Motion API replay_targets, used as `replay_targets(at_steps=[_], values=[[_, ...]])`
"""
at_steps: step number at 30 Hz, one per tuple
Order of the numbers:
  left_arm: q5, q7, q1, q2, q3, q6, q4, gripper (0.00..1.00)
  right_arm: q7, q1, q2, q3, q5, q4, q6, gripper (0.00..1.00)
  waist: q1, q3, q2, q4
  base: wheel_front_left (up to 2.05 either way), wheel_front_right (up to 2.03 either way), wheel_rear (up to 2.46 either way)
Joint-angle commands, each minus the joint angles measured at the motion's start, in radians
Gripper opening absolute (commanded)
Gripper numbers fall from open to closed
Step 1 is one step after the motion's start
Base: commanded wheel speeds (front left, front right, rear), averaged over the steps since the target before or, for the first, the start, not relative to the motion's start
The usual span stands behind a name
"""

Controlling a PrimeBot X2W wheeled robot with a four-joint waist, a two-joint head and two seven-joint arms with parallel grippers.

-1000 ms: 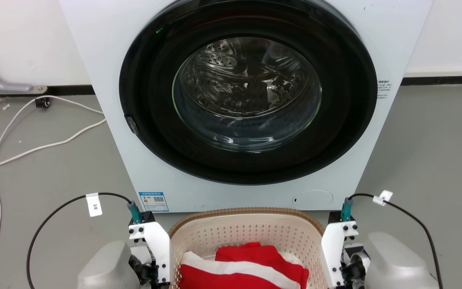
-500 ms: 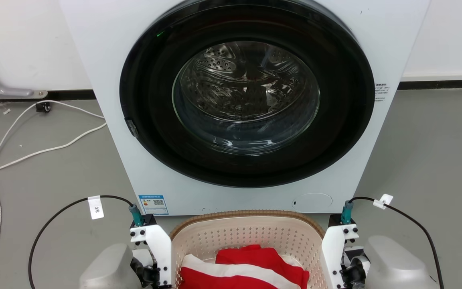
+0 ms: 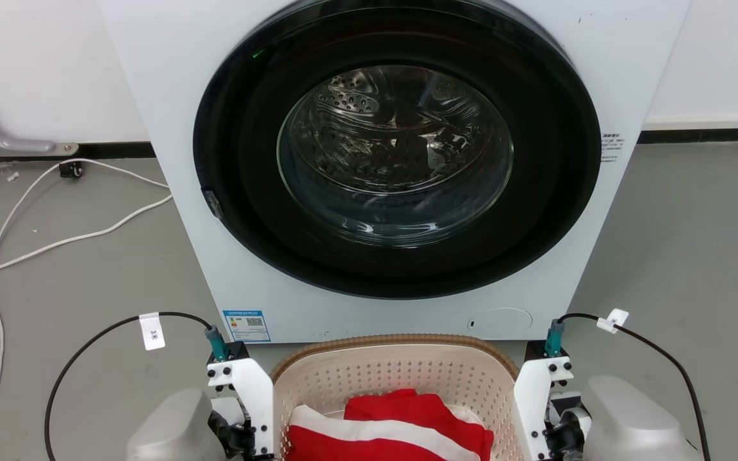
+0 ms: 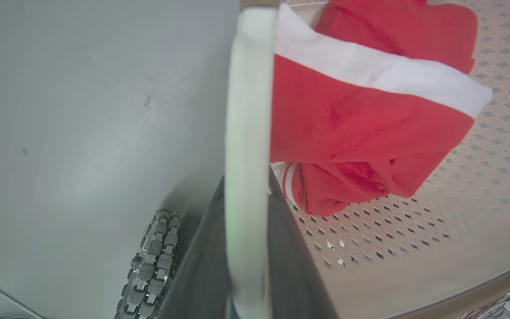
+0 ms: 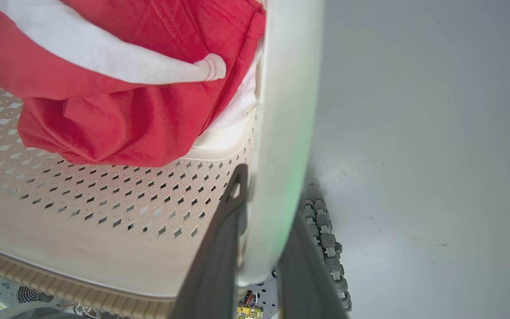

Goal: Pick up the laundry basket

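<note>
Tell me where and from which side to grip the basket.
Its white side handles: left gripper on the left handle, right gripper on the right handle, from above, fingers straddling each thin band. The basket is wide, so a two-sided hold should keep it level.

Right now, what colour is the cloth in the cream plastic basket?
The cloth is red with a white band, clearest in left wrist view.

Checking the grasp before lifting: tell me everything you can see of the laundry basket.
The laundry basket is cream perforated plastic, rounded, with a brown woven-look rim. It is in front of the washing machine and holds a red and white garment. The left gripper clasps one white side handle, the right gripper the other.
</note>
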Motion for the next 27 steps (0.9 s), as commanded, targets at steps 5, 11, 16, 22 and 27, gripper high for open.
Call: replay_targets(at_steps=[5,11,16,22,27], values=[[-0.008,-0.008,-0.007,0.005,-0.005,0.006,-0.003,0.0,-0.002,-0.005,-0.001,0.008,0.004,0.002,0.0,0.0,0.0,0.0,0.0,0.001,0.0,0.0,0.0],[-0.013,-0.009,-0.008,0.007,-0.009,0.007,-0.003,0.0,-0.003,-0.005,-0.001,0.007,0.001,0.003,0.0,0.0,0.0,-0.001,0.0,0.001,0.0,0.0,0.0],[-0.014,-0.01,-0.006,0.008,-0.012,0.008,-0.003,0.0,-0.004,-0.001,-0.001,0.004,-0.002,0.003,0.0,0.0,0.0,-0.002,0.0,0.001,0.0,0.0,0.0],[-0.019,-0.014,-0.005,0.012,-0.016,0.008,-0.003,0.0,0.0,0.003,-0.001,-0.002,-0.009,0.003,0.0,0.0,0.0,-0.002,0.0,0.001,0.0,0.0,0.0],[-0.023,-0.016,-0.004,0.014,-0.019,0.009,-0.003,0.0,-0.001,0.005,-0.002,-0.007,-0.015,0.003,0.0,0.0,0.0,-0.003,0.0,0.001,0.0,0.0,0.0]])
